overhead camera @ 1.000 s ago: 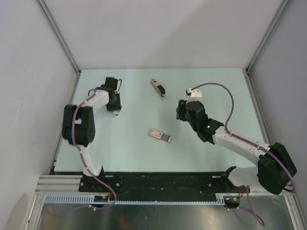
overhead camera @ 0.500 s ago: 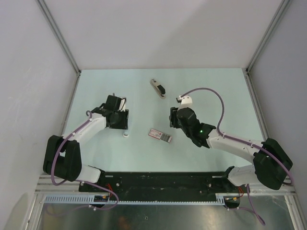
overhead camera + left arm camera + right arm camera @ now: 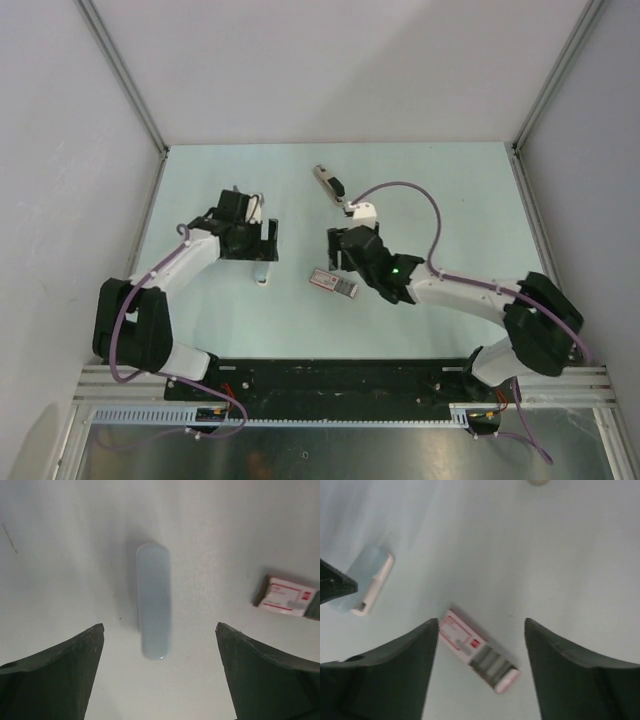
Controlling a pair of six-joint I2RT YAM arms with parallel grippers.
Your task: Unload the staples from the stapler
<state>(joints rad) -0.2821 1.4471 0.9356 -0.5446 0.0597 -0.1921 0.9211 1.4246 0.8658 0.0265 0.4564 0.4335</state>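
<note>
Nearest the arm bases, a flat pink-and-white box lies slanted on the pale green table, roughly midway between the two arms. Its inner tray is slid partly out at one end, and grey strips show in the tray. The right gripper hangs above the table just behind this box with its two dark fingers spread wide. The box sits clear of them on the table, untouched, and the gripper has hold of nothing. Just left of the box and apart from it lies a small pale blue oblong piece with rounded ends. From the right wrist view it shows a white underside along one edge, and what the piece is cannot be told. The left gripper is above it, jaws parted about as wide as they go. One finger is on each side of the piece, well clear of it, so this gripper is empty too. The box appears off to the right in the left wrist view. Farther back, beyond the right gripper, the stapler lies on the table at a slant. It is slim and grey-beige with a black part on its top. It is near the white housing on the right wrist, and neither gripper touches it. Whether it has anything loaded inside cannot be told from this height.
</note>
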